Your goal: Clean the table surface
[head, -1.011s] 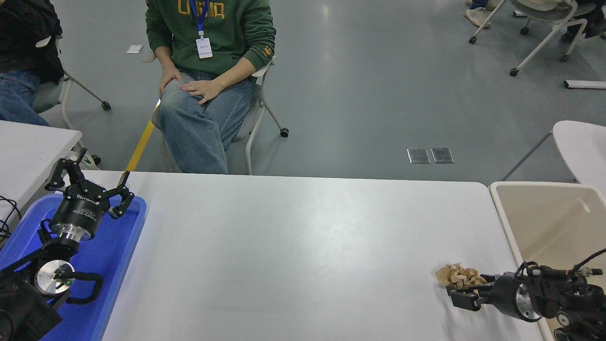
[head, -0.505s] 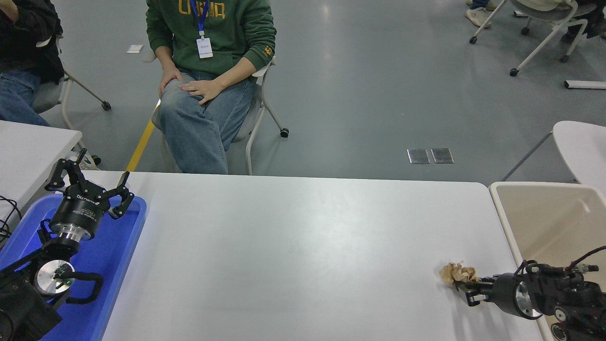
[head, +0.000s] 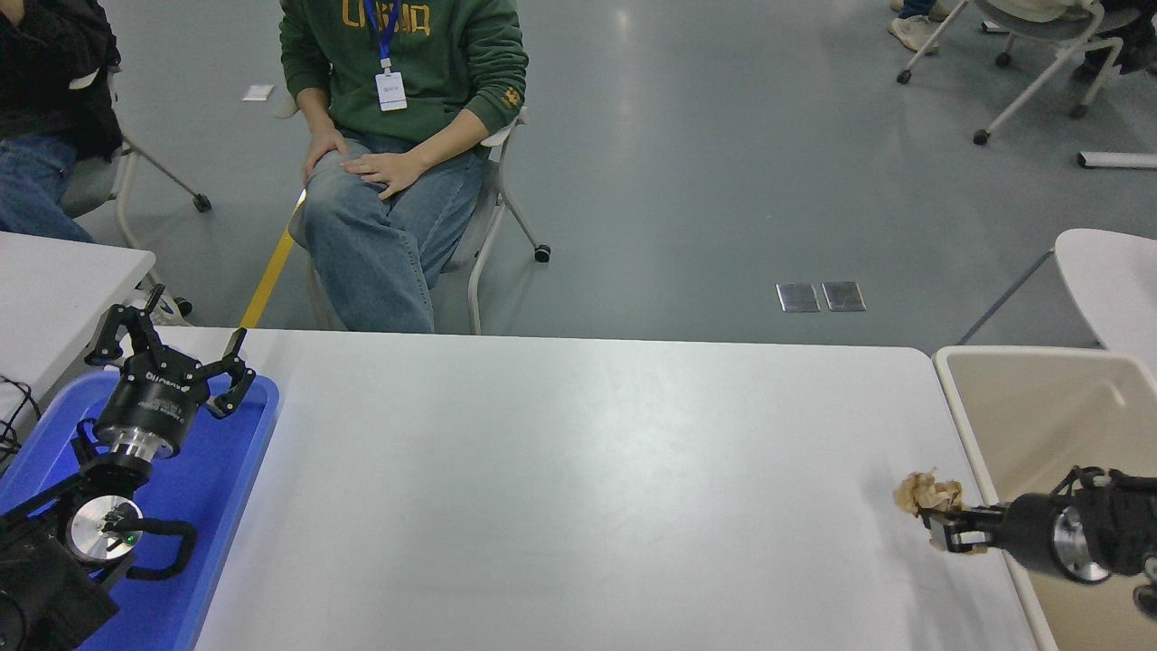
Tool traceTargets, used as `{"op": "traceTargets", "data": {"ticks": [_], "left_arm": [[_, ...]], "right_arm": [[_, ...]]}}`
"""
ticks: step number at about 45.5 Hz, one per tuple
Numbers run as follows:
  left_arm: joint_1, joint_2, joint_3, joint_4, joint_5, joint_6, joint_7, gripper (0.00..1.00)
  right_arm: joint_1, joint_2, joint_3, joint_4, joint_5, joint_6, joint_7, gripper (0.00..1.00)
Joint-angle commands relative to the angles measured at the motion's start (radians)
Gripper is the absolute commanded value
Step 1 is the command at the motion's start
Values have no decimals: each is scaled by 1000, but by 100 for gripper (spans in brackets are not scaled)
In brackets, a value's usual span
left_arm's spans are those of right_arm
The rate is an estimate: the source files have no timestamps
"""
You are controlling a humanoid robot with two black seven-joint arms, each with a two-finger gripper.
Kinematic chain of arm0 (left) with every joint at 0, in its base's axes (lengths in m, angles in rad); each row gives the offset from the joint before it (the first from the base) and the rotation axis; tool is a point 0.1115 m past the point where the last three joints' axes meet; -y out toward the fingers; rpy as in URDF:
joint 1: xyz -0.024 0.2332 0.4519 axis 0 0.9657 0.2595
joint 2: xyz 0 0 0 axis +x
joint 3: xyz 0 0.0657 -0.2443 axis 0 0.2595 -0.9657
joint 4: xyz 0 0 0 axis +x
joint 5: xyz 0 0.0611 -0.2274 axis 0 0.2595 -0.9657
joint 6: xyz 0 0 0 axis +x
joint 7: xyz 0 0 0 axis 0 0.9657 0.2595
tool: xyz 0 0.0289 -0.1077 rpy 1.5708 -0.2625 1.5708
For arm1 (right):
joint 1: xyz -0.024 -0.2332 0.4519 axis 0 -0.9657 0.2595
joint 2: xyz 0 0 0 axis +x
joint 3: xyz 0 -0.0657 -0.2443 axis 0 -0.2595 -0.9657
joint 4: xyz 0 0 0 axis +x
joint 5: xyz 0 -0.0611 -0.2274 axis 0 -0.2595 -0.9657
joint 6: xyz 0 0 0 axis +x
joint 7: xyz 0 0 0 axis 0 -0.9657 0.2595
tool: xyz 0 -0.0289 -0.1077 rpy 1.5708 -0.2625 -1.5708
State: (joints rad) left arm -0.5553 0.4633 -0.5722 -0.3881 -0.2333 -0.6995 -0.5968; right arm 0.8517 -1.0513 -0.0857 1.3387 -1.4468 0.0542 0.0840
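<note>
The white table surface (head: 578,488) fills the lower picture. My right gripper (head: 935,517) comes in from the right edge and is shut on a crumpled tan paper wad (head: 926,493), held a little above the table near its right edge, beside the beige bin (head: 960,425). My left gripper (head: 176,353) is open and empty, parked over the blue tray (head: 244,470) at the lower left.
A person in a green hoodie (head: 402,54) sits on a chair at the table's far side, hands on the knees. A smaller white table (head: 63,280) stands at the left. Another person sits at the upper left. Wheeled chairs (head: 1030,54) stand at the upper right.
My right gripper closed on the paper wad, lifted it off the table and moved it right toward the beige bin. The left arm has not moved.
</note>
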Motion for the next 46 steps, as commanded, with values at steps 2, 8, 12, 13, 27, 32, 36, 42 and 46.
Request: {"op": "traceTargets", "data": {"ticks": [2, 8, 12, 13, 27, 32, 36, 42, 46], "left_arm": [[0, 0, 0, 0, 0, 0, 0, 100], [0, 0, 0, 0, 0, 0, 0, 100], [0, 0, 0, 0, 0, 0, 0, 100], [0, 0, 0, 0, 0, 0, 0, 100], [0, 0, 0, 0, 0, 0, 0, 100], [0, 0, 0, 0, 0, 0, 0, 100], [0, 0, 0, 0, 0, 0, 0, 100], [0, 0, 0, 0, 0, 0, 0, 100], [0, 0, 0, 0, 0, 0, 0, 100]], "right_arm": [[131, -208, 7, 132, 59, 107, 16, 0], [231, -295, 15, 145, 101, 205, 48, 0], [294, -340, 38, 145, 146, 283, 54, 0], [308, -351, 47, 145, 157, 304, 56, 0], [385, -458, 210, 145, 183, 516, 56, 0], [386, -481, 259, 145, 183, 575, 54, 0], [386, -492, 280, 143, 184, 602, 56, 0], [386, -496, 285, 143, 183, 610, 56, 0], [386, -496, 284, 143, 184, 611, 54, 0]]}}
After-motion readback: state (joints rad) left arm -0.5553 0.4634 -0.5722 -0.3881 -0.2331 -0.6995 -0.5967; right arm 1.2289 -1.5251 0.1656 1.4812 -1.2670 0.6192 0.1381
